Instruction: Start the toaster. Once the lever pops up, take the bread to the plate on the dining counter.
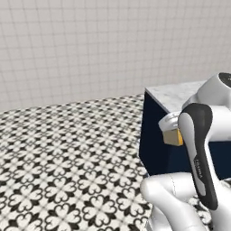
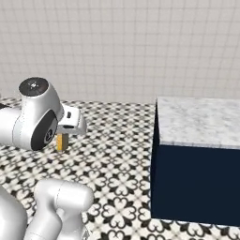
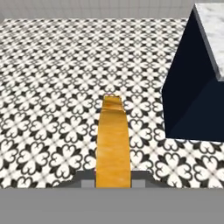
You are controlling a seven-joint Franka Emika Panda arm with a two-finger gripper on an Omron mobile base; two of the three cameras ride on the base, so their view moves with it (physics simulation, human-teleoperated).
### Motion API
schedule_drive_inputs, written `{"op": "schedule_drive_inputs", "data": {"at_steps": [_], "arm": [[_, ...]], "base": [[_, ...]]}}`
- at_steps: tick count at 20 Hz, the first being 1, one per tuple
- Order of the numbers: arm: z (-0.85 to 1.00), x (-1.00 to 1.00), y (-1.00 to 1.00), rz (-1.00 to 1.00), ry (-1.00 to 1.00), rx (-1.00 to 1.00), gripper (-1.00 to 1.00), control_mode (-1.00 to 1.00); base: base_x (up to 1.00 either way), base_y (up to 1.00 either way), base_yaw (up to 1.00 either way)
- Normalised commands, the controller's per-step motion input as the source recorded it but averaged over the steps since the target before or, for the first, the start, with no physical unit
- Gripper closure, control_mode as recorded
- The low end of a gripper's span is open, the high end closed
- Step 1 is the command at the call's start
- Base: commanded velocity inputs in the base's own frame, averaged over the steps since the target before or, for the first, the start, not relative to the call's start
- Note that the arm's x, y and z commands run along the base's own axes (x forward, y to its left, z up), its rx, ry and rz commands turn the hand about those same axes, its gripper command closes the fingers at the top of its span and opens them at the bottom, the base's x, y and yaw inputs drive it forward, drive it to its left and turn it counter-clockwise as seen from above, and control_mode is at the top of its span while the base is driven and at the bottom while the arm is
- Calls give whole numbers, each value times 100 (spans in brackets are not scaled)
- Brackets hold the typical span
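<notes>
Between my two dark finger tips [image 3: 113, 181] hangs the square slice of bread [image 3: 113, 144], seen edge-on in the hand view as a tall strip of golden-orange crust; my two-finger gripper [image 3: 113, 183] is clamped on its upper end, one tip pressed to each side. From the left base view the same slice shows as a small tan and orange block beside my dark forearm, and from the right base view as a thin orange sliver hanging under my wrist. Below it lies the black-and-white patterned tile floor [image 3: 52, 87]. Farther off, to my right, rises the long dining counter [image 2: 197, 122], a white-grey marble slab on a navy blue base, well apart from the bread. Beyond everything runs the pale tiled wall [image 1: 90, 45].
</notes>
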Motion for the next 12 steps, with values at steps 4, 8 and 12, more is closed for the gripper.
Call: {"op": "schedule_drive_inputs", "data": {"at_steps": [4,8,12], "arm": [[0,0,0,0,0,0,100,100],[0,0,0,0,0,0,100,100],[0,0,0,0,0,0,100,100]], "base": [[100,0,0],[87,0,3],[66,0,9]]}}
